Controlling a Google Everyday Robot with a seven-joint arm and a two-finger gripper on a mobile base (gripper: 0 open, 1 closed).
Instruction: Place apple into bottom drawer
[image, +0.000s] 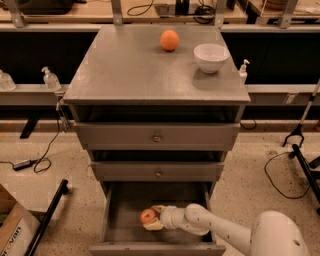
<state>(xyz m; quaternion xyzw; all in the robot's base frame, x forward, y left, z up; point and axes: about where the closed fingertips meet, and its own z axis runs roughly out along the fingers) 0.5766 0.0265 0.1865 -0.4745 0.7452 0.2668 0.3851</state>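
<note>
1. Where the bottom drawer (123, 214) stands pulled out at the lower centre of the frame, the apple (147, 216) sits inside it, left of the middle and low over the grey floor.
2. Pincer (152, 217): inside the same drawer, just right of the apple and pointing toward the left of the frame. Its two pale fingers (158, 208) are narrowed onto the apple, one above it in the frame and one below, and they grip it. Whether the apple rests on the drawer floor cannot be told.
3. Arm (212, 229): white, entering from the lower right corner and running over the drawer's right part to the pincer.
4. Top drawer (190, 136) and middle drawer (125, 171): both pushed in, each with one knob at its centre.
5. Desk (130, 65): grey top, filling the upper centre of the frame.
6. Orange (169, 40): on the desk near its far edge, just right of centre.
7. Bowl (211, 56): white, upright, on the desk toward the upper right, near the orange but apart from it.
8. Bottle (243, 70): a pump type, just beyond the desk's right edge; a second bottle (50, 79) stands on a shelf at the left.
9. Box (12, 231): cardboard, on the floor in the lower left corner.
</note>
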